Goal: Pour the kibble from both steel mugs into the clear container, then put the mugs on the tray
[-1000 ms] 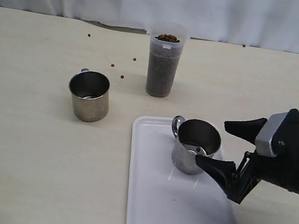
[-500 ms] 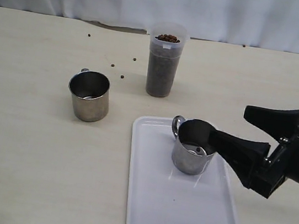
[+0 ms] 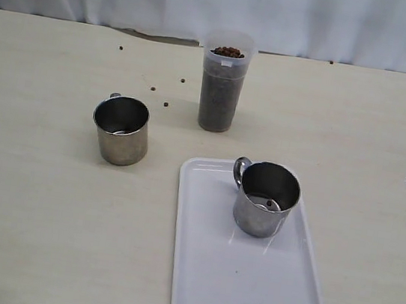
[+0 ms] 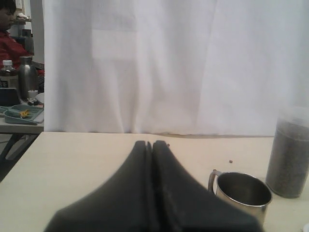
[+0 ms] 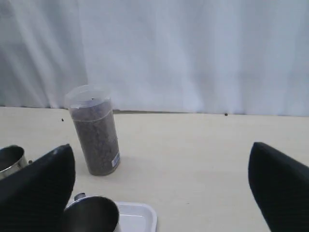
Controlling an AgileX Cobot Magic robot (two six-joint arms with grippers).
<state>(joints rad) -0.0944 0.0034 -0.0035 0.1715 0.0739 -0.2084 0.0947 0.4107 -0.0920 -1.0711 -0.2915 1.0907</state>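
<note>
Jaws on my left gripper (image 4: 149, 146) are pressing together; my right gripper (image 5: 160, 150) is gaping wide; one steel mug (image 3: 265, 199) is sitting on the tray (image 3: 242, 301), lower centre.

Bright, even, diffuse light; white curtain (image 3: 320, 21) nearly washed out. Shadows under both steel mugs (image 3: 120, 130) faint, soft. Small glints on their rims. My left claw (image 4: 149, 144) looms dark, out of focus.

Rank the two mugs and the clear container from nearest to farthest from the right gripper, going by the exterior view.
1. Right mug, on the tray.
2. Container, at the back, centre.
3. Left mug, far left, off the tray.
</note>
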